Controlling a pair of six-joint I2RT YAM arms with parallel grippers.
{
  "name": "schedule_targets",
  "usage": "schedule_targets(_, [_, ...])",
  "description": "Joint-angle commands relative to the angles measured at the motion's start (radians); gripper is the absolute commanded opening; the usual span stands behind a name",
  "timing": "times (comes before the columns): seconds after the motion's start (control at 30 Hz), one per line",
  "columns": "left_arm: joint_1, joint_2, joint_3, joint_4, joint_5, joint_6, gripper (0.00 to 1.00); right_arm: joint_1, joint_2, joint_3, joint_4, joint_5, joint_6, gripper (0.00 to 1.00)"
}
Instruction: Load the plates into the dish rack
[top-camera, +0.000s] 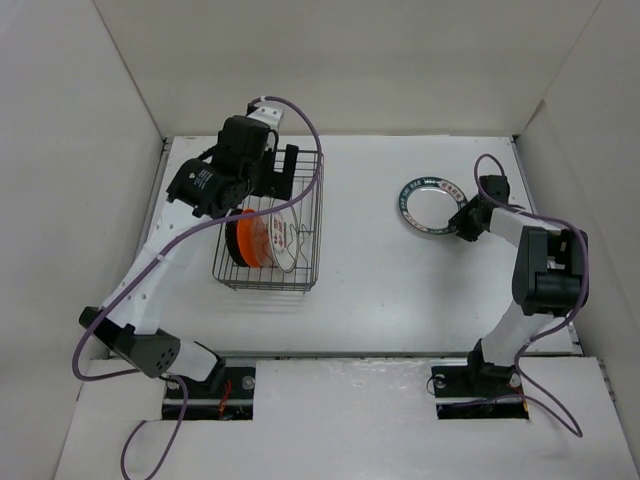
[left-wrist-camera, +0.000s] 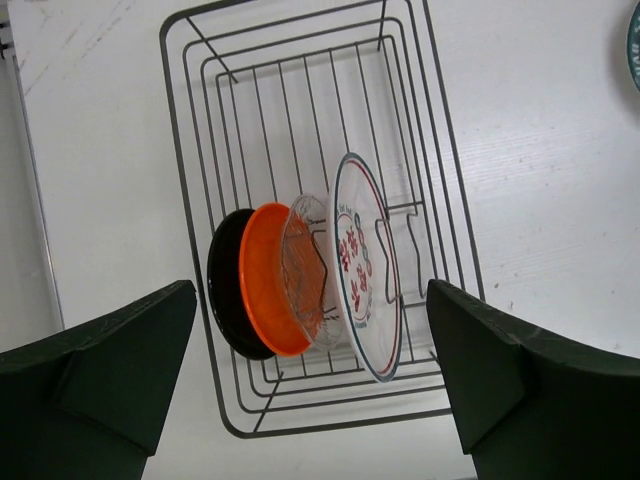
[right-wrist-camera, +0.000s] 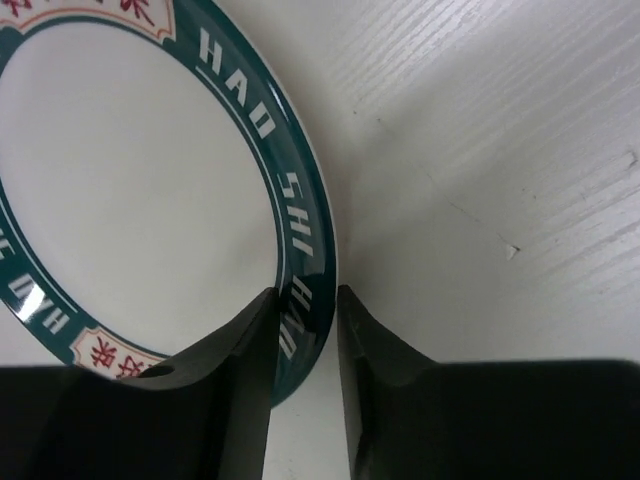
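Observation:
The dish rack (top-camera: 262, 286) stands left of centre on the table. In the left wrist view the rack (left-wrist-camera: 168, 120) holds the black plate (left-wrist-camera: 225, 295), the orange plate (left-wrist-camera: 260, 280), the clear glass plate (left-wrist-camera: 305, 265) and the silver-rimmed white plate with red marks (left-wrist-camera: 358, 270), all on edge. My left gripper (top-camera: 288, 170) hovers over the rack's far end, open and empty (left-wrist-camera: 310, 400). The white plate with the dark green rim band (top-camera: 428, 205) lies at the right. My right gripper (top-camera: 463, 222) is closing on its rim (right-wrist-camera: 300, 230), one finger (right-wrist-camera: 240, 380) on each side.
White walls enclose the table on the left, back and right. Bare table lies between the rack and the green-rimmed plate. Purple cables run along both arms. The rack's far half has free tines (left-wrist-camera: 300, 110).

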Motion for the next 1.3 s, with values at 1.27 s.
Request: schedule_targets(1.27, [0.064,0.244,0.202,0.407,0.712,0.173,0.96,0.271,-0.43,-0.276,1.352,-0.744,0.038,0.0])
